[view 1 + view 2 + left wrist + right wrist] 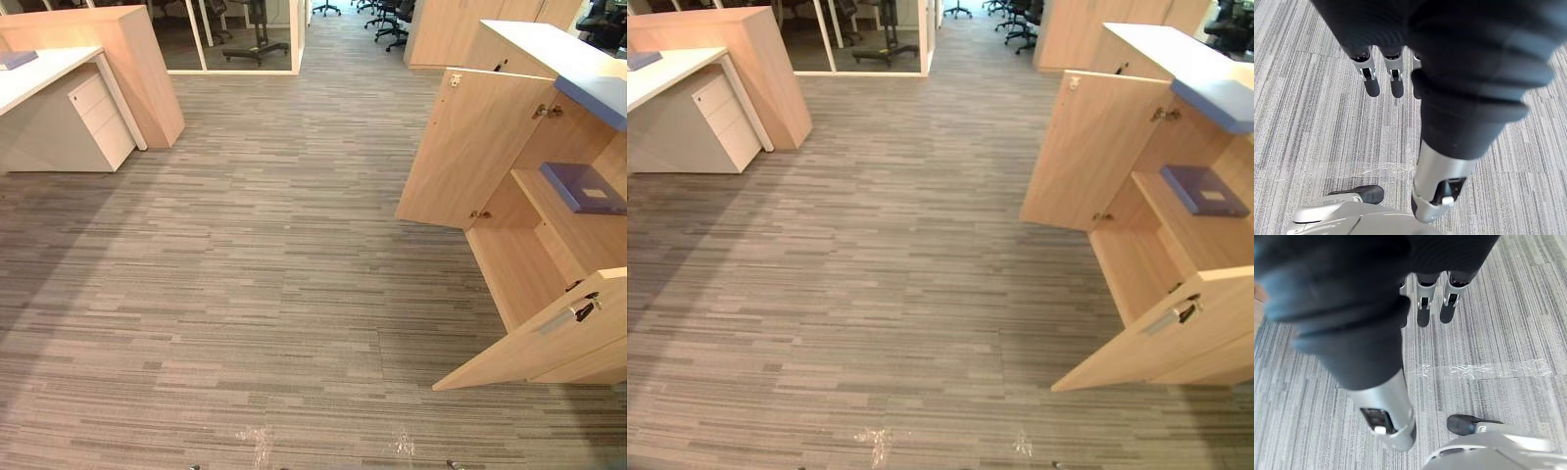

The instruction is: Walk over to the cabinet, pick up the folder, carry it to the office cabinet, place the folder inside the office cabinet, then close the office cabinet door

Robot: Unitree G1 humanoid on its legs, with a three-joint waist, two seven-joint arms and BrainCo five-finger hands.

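Observation:
The light wood office cabinet [519, 264] stands at the right with both doors swung out. Its far door [470, 147] stands wide open and its near door [549, 343], with a metal handle, juts out over the carpet. A blue folder [585, 186] lies flat on the middle shelf inside the cabinet. My left hand [1370, 78] hangs at my side over the carpet, fingers straight, holding nothing. Over the carpet on the other side hangs my right hand [1422, 308], likewise straight-fingered and empty.
A white desk [39, 73] with a drawer unit [98, 117] and a wooden partition [137, 69] stand at the far left. A blue slab [598, 93] lies on the cabinet's top. Office chairs [392, 20] and a glass wall [245, 39] are at the back. Tape patches [257, 441] mark the carpet near me.

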